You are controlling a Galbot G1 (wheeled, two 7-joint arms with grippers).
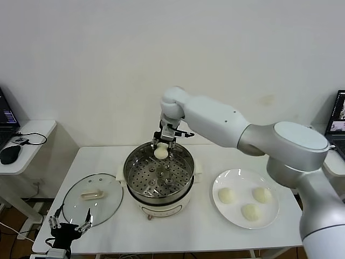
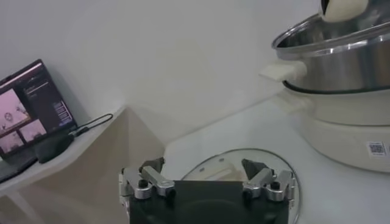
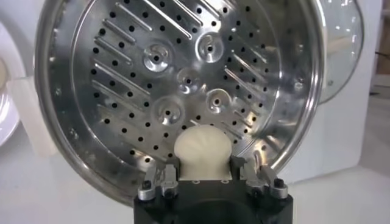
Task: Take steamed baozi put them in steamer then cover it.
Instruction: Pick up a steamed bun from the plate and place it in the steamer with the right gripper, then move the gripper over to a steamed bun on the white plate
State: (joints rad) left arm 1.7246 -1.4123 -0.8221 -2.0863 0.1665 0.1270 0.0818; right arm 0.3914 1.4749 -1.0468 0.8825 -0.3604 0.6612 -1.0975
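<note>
the right gripper is clenched on one steamed baozi, its fingers pressing the bun from both sides. it hangs over the far rim of the steamer, with the bun just above the perforated floor, which is bare of buns. the steel basket sits on its cream-white pot base in the middle of the worktop.

to the robot's right of the steamer, a white plate carries three more baozi, well apart from the pot. to the robot's left lies the glass cover, flat on the worktop with its oblong handle up. the left gripper waits near the front edge, just beside the cover, released and holding nothing.

the step in hand looks like placing the first bun. the next move probably calls for lowering it onto the floor, opening the fingers, and lifting straight out clear of the rim. setting it toward one side would leave room for the other three; the cover comes last.
</note>
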